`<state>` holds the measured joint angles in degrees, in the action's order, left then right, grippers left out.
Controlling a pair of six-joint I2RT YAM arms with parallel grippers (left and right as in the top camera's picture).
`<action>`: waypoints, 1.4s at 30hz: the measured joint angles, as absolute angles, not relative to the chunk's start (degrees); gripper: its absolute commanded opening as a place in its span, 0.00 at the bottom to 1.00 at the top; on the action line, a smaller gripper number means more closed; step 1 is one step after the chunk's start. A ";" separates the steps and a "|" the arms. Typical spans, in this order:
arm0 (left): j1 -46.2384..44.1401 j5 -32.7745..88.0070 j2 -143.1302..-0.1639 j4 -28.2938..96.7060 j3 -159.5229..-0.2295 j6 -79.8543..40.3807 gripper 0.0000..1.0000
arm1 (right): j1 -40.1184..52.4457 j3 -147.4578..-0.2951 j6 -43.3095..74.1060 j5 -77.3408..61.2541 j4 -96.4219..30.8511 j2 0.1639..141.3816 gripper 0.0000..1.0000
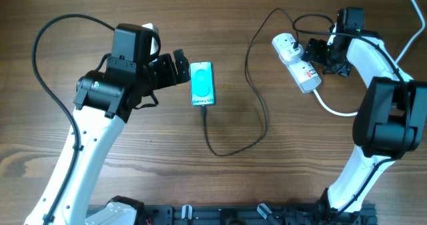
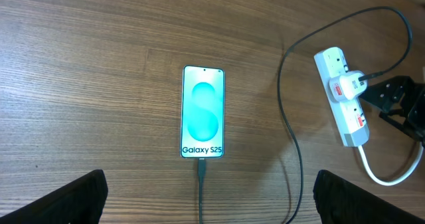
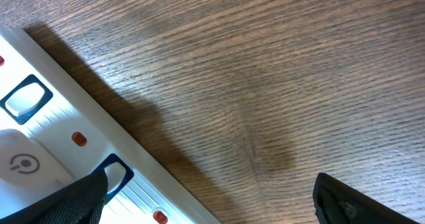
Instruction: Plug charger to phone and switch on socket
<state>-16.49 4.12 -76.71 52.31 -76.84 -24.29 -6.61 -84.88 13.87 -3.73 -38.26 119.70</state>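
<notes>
The charger [image 2: 200,174] sat plugged into the Galaxy S25 phone [image 1: 202,83] and the power strip [image 1: 305,77]. The right gripper [image 1: 317,55] hung just beside the strip, jaws apart. Pressing one fingertip squarely down on the switch [image 3: 116,171] seemed best. The left gripper [image 1: 181,68] gaped too.

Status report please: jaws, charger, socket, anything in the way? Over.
Left gripper jaws open, empty, beside phone. Right gripper jaws open, empty, at socket. Charger in phone; switch state unreadable. No obstruction seen.
</notes>
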 measured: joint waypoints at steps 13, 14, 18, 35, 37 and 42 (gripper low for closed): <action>-16.49 4.12 -76.71 52.31 -76.84 -24.29 1.00 | -7.22 -85.01 14.06 -7.11 -38.11 120.46 1.00; -16.49 4.12 -76.71 52.31 -76.84 -24.29 1.00 | -7.25 -85.06 14.09 -7.25 -38.33 120.46 1.00; -16.49 4.10 -76.71 52.31 -76.84 -24.29 1.00 | -7.20 -84.97 14.13 -7.90 -41.63 119.17 1.00; -16.49 4.10 -76.71 52.34 -76.84 -24.29 1.00 | -0.86 -74.46 16.19 -5.93 -53.15 68.75 1.00; -16.49 4.10 -76.71 52.36 -76.84 -24.29 1.00 | 0.75 -70.24 16.19 -5.96 -52.86 62.59 1.00; -16.49 4.10 -76.71 52.31 -76.84 -24.29 1.00 | 1.48 -62.87 16.21 -5.96 -55.07 46.30 1.00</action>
